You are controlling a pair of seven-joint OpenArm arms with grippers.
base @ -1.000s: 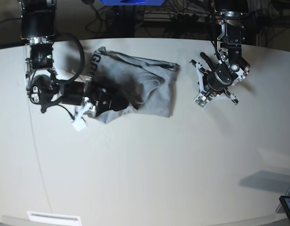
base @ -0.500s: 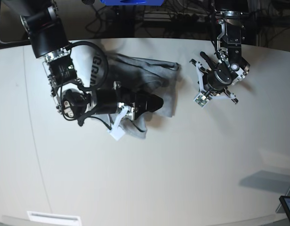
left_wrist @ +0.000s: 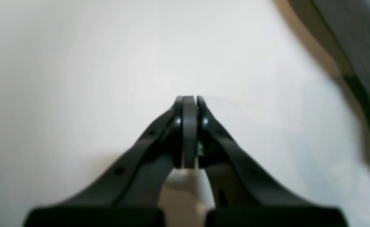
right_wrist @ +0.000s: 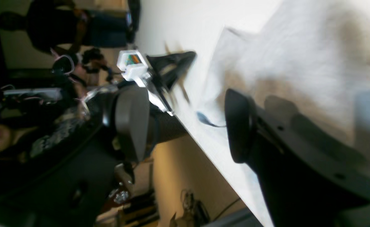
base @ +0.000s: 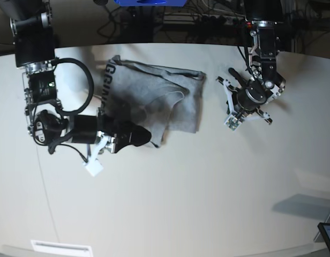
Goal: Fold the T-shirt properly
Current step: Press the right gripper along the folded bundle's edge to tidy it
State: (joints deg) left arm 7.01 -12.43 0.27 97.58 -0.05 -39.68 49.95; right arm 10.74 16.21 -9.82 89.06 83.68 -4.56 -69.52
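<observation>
Your T-shirt [base: 154,96] lies crumpled toward eleven o'clock on the pale table [base: 186,193], grey side up, with black lettering showing along its left edge and one fold hanging down at its lower corner. The right gripper [base: 144,135] is raised over the table from nine o'clock, its jaws parted above the shirt's lower hem; whether cloth sits between them you cannot tell from the base view, and in the right wrist view the two dark fingers [right_wrist: 240,126] stand well apart with only blurred fabric behind them. A small white block [base: 94,168] is fixed by a bracket to that gripper (it is held above the bare tabletop, apart from the shirt). The left gripper [base: 245,104] hovers at one o'clock, just right of the shirt and clear of it, jaws pressed together on nothing, as its wrist camera shows [left_wrist: 189,104]. Beyond the far edge, dark cables and a blue box [base: 149,2] crowd the background, and a screen's corner [base: 328,235] peeks in at four o'clock.
</observation>
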